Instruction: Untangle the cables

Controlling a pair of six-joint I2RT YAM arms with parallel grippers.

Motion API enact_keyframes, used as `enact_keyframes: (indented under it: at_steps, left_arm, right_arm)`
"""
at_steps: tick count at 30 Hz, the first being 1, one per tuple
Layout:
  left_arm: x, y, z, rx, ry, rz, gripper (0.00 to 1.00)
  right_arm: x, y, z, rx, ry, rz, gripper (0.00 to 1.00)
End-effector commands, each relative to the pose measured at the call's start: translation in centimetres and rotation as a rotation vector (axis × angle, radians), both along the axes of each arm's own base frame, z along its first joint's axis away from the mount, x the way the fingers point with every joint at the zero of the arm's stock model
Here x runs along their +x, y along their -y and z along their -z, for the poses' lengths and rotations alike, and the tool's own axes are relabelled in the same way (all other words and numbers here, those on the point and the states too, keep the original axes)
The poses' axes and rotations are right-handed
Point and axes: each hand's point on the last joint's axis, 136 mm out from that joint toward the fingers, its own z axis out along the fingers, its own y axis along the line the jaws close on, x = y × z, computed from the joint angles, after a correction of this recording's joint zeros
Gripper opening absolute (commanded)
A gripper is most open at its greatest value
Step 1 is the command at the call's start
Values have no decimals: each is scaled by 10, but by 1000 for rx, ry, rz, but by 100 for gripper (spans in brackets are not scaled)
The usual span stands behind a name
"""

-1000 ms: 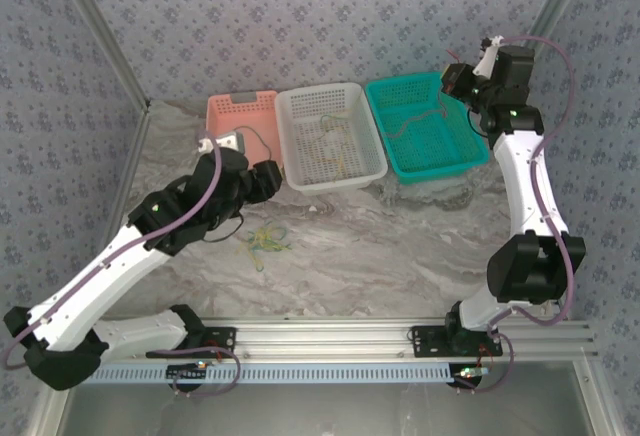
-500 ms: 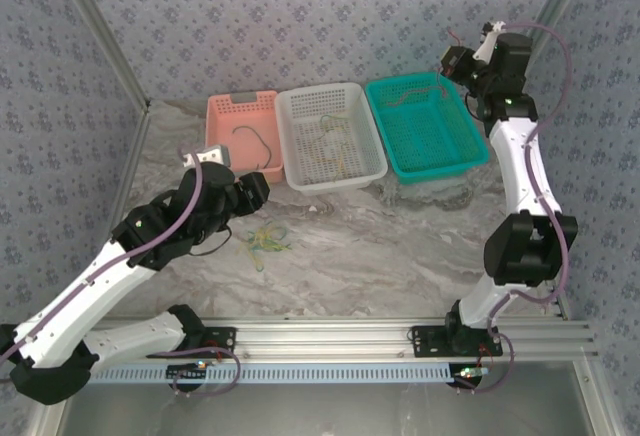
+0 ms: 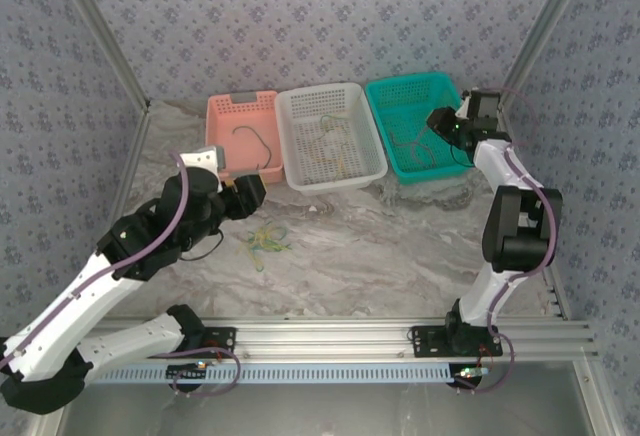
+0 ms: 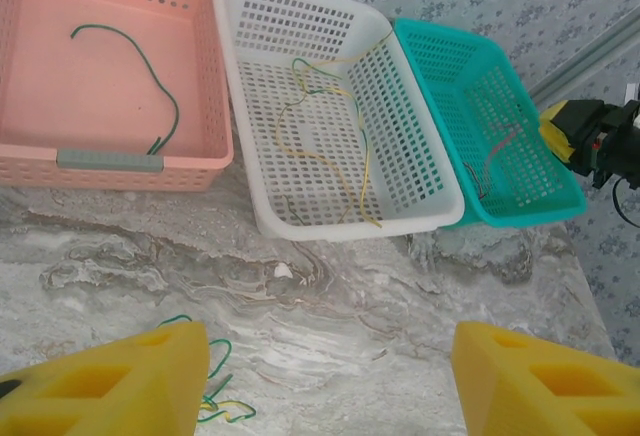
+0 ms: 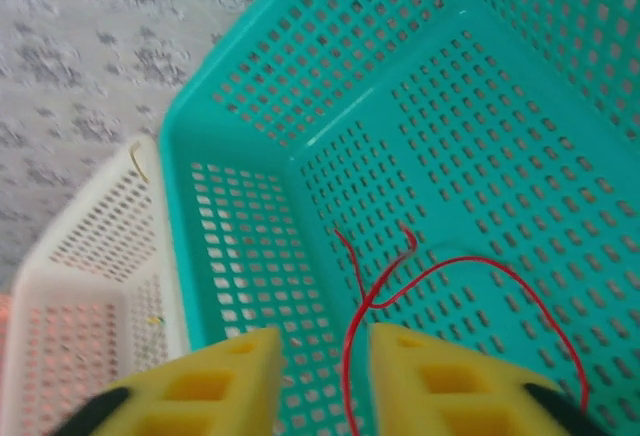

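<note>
Inspecting left to right: the left gripper [image 4: 325,371], jaws wide apart and empty, hovers above the table [image 4: 400,286]. In the top view the tangled cables [image 3: 262,241] lie at its 6 o'clock. Recommend descending on one outlying loop, not the knot. The right gripper [image 5: 325,381], jaws narrowly apart, straddles the red wire [image 5: 480,276] in the teal basket [image 5: 300,86] at the table's 1 o'clock. Recommend withdrawing straight up to avoid snagging.

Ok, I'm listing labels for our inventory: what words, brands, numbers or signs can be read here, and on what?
None can be read. The pink basket, white basket and teal basket bear no print, and the wallpaper has a flower pattern without letters.
</note>
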Motion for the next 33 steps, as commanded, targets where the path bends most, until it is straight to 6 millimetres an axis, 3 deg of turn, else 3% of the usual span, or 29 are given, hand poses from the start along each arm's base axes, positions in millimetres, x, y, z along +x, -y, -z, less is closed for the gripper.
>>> enact_keyframes:
  at_steps: [1, 4, 7, 9, 12, 15, 18, 22, 25, 28, 33]
  left_arm:
    - [1, 3, 2, 9, 6, 16, 65]
    - [1, 1, 10, 22, -22, -4, 65]
    - [2, 0, 19, 26, -53, -19, 65]
    - [2, -1, 25, 30, -74, -39, 65]
    - [2, -4, 41, 43, -130, -66, 65]
    - [1, -12, 66, 51, -231, -120, 65]
    - [-5, -30, 102, 38, -365, -212, 65]
    - [-16, -47, 163, -77, -587, -327, 65]
    - [-21, -50, 206, -213, -731, -390, 65]
    - [-12, -51, 227, -268, -743, -417, 66]
    - [8, -47, 244, -290, -775, -427, 66]
  right_arm:
    - [-28, 18, -24, -50, 9, 70, 45]
    - [-48, 32, -47, -91, 24, 125, 54]
    - [-65, 38, -73, -140, 47, 149, 56]
    - [-77, 37, -88, -165, 61, 150, 51]
    - [-95, 18, -100, -189, 82, 129, 50]
    - [-115, -31, -101, -200, 107, 13, 49]
    - [-150, -115, -75, -226, 99, -235, 48]
    - [-219, -227, -24, -198, 59, -583, 48]
    - [-262, -287, 7, -160, 14, -754, 51]
    - [-285, -331, 31, -131, -18, -897, 52]
    - [-298, -369, 72, -206, -63, -1071, 51]
